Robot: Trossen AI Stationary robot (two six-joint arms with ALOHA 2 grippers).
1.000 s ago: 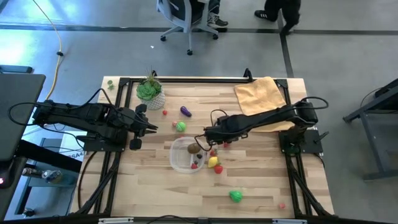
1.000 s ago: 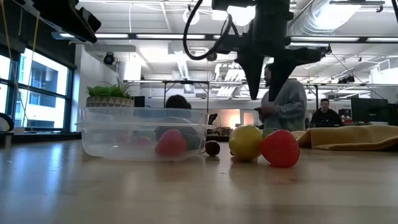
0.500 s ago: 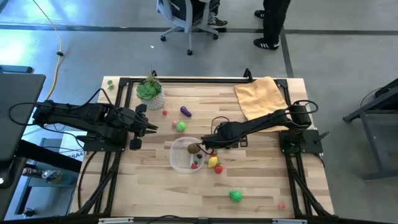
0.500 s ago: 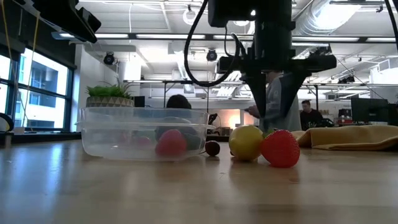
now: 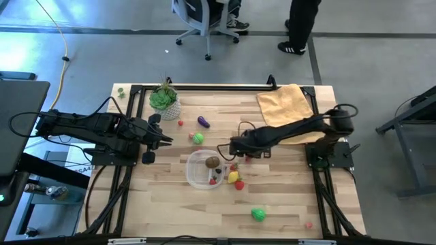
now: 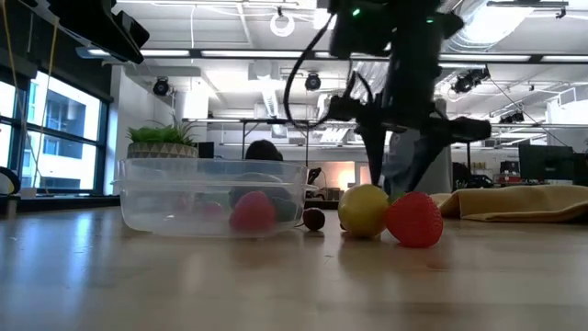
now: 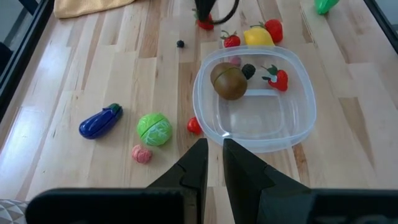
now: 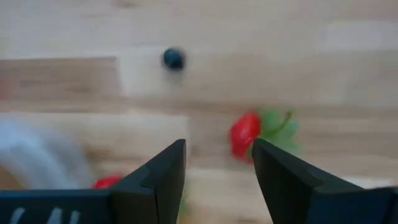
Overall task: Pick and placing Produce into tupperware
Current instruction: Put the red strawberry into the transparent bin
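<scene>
The clear tupperware [image 5: 203, 170] [image 7: 255, 102] stands mid-table and holds a brown kiwi [image 7: 229, 82], a strawberry [image 7: 277, 76] and a dark berry [image 7: 249, 70]. A lemon [image 5: 234, 177] and a strawberry [image 5: 239, 184] lie at its right side. My right gripper [image 5: 234, 151] [image 8: 217, 168] points down, open, just above the table past the tub's far right corner. A small strawberry with a green leaf [image 8: 245, 134] lies just beyond its fingertips, untouched. My left gripper [image 5: 163, 139] [image 7: 211, 162] waits shut at the table's left. An eggplant [image 5: 203, 122] and a green cabbage [image 5: 197, 138] lie on the far left.
A potted plant [image 5: 165, 102] stands at the far left, and a yellow cloth [image 5: 289, 105] lies at the far right. A green leafy piece [image 5: 258, 215] and a red piece [image 5: 308, 224] lie near the front edge. A blueberry [image 8: 173, 58] lies close to the right gripper.
My right gripper has come down toward the table beside the tub's far right corner and has rolled about its own axis. The produce and the tupperware have stayed where they were.
</scene>
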